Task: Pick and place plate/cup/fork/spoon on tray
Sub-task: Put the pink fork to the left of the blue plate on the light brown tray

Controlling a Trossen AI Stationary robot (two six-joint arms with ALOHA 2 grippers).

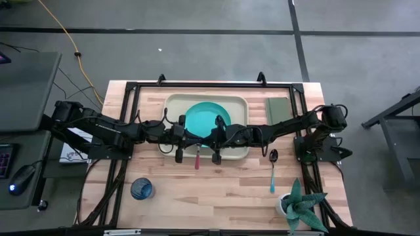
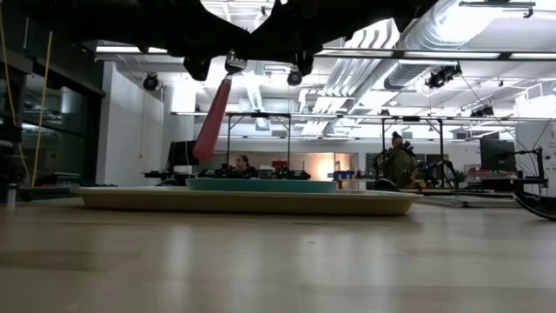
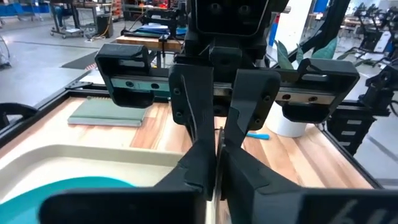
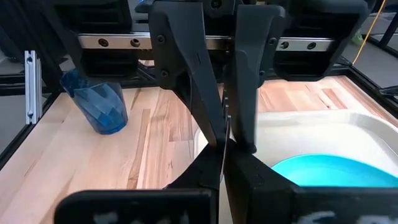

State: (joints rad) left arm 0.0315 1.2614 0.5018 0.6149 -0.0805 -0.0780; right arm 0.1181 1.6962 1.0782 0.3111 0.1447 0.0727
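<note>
Two end effectors meeting overhead, low view showing fork (image 2: 211,122) dangling off table

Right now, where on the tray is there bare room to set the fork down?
The plate fills the tray's middle. Bare strips remain along its left and right ends. The near rim is crowded: both grippers, left and right, meet there over the fork.

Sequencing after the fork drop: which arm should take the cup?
Left, probably. The cup stands front-left, on that arm's side; the spoon lies on the right's. Left gripper and right gripper both pinch the fork over the tray's front rim.
</note>
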